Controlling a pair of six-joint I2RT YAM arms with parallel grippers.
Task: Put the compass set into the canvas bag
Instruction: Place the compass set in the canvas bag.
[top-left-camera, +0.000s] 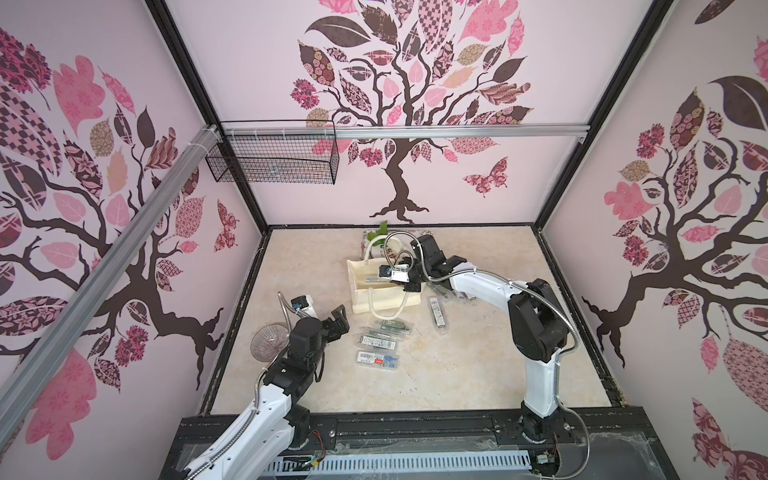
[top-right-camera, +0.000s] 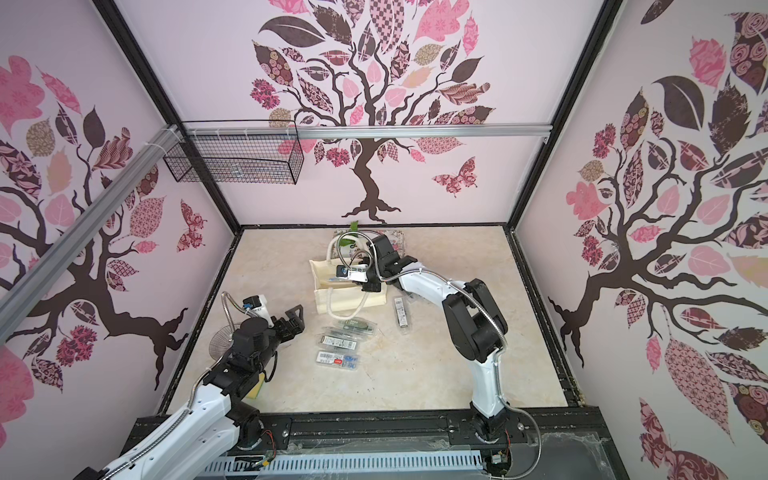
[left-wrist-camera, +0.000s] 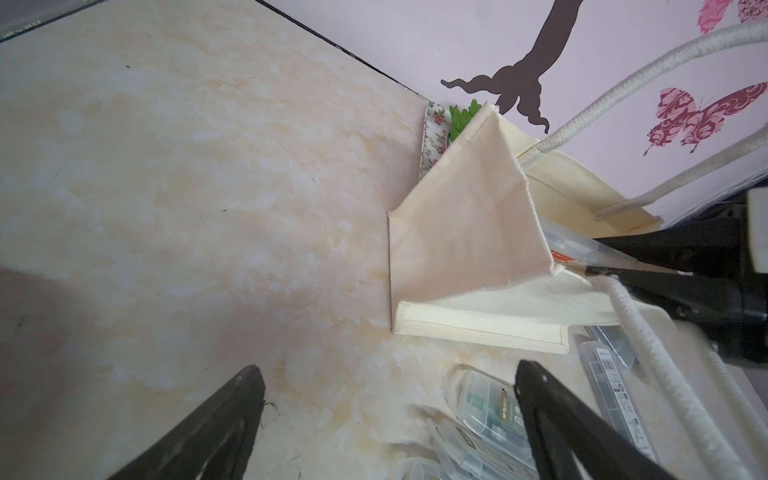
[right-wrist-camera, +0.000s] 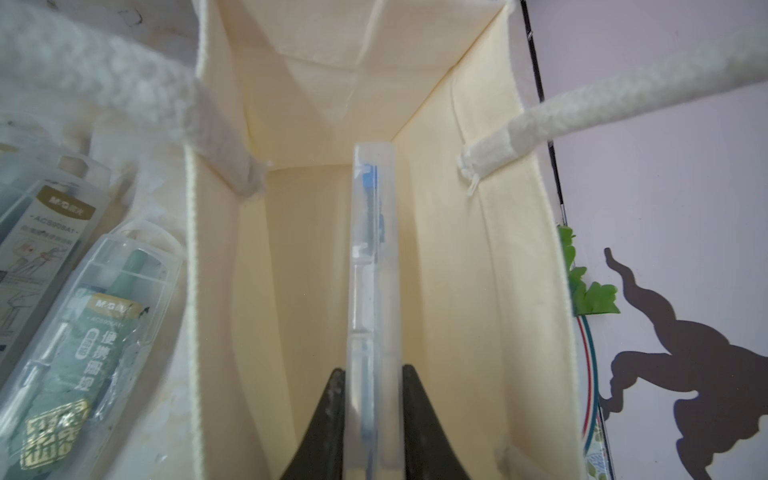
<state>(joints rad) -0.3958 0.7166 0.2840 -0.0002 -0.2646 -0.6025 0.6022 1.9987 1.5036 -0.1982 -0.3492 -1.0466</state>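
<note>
Compass set (right-wrist-camera: 372, 291) centred between canvas bag (right-wrist-camera: 505, 266) walls.

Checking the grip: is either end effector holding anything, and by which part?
The right end effector holds a clear plastic case, pinched across its flat faces at one end, aimed into the bag. The left end effector is open, empty.

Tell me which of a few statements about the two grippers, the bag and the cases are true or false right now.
The right gripper is shut on a clear compass case. True.
On the table, other clear cases lie near the canvas bag. True.
The held case lies on the table too. False: it is held at the bag's open top.
The left gripper grips a case. False: it is open and empty.
</note>
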